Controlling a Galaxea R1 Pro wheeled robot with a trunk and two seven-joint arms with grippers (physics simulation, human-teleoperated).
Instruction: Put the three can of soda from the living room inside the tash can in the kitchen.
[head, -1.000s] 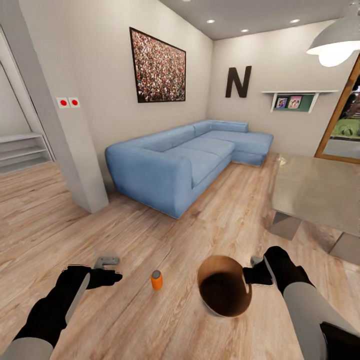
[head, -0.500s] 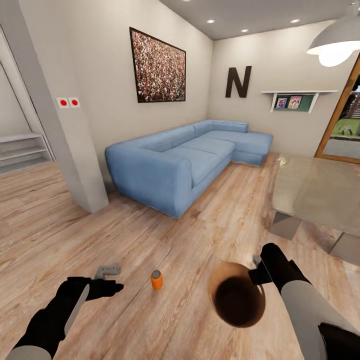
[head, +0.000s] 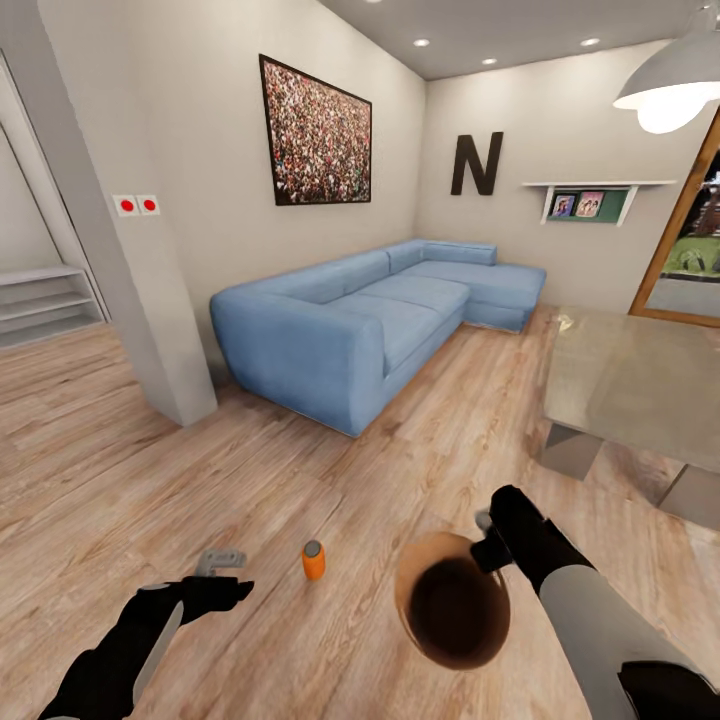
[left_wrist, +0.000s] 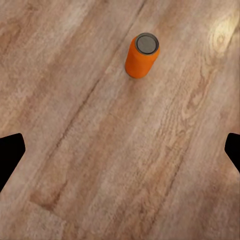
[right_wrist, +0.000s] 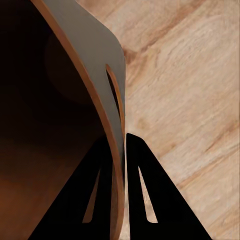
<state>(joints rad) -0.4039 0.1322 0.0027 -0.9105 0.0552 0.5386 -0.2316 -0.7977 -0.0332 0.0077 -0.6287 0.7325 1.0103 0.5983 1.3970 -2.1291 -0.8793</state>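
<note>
Right claw (right_wrist: 123, 150) pinches the bin (head: 450, 612) by its rim, carrying it low over the wood floor (head: 380, 470). Left claw (head: 222, 562) hangs spread and empty, near an upright orange can (head: 314, 560). Next, likely: reach right and grasp that can.

Bright, even light fills the room from recessed ceiling spots (head: 421, 43) and a glowing pendant lamp (head: 668, 88). Glare streaks the tabletop (head: 640, 385). Shadows on the floor (head: 100, 450) are faint. The head view bends straight lines near its edges; the bin's inside (right_wrist: 45, 125) is dark.
</note>
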